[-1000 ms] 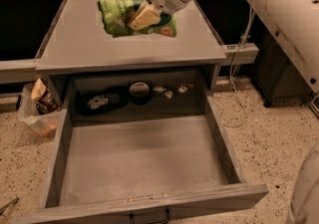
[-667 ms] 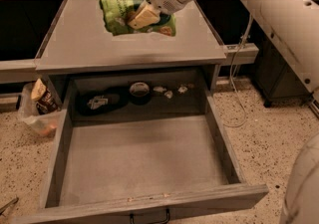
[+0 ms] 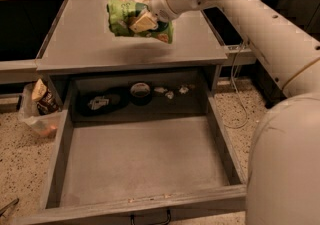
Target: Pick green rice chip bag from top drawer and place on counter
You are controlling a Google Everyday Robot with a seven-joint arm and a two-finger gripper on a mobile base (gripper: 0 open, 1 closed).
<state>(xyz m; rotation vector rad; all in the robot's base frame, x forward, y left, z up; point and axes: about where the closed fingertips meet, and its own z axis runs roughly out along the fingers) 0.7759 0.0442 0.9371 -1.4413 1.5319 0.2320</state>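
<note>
The green rice chip bag [image 3: 125, 16] is a crinkly light-green pouch held in the air just above the counter [image 3: 85, 44], near its middle. My gripper [image 3: 144, 20] is shut on the bag's right part, one cream finger lying across its front. The white arm reaches in from the right. The top drawer [image 3: 145, 164] stands pulled fully out below the counter, its flat grey bottom bare, its dark handle at the bottom edge.
At the drawer's back lie a dark flat object [image 3: 100, 103], a tape roll [image 3: 141, 92] and small white bits [image 3: 170, 92]. A plastic bin with a snack packet [image 3: 41, 106] sits on the floor at left. Cables hang at right [image 3: 235, 84].
The bag and gripper have shifted slightly toward the counter's middle and a little lower. The drawer has not moved.
</note>
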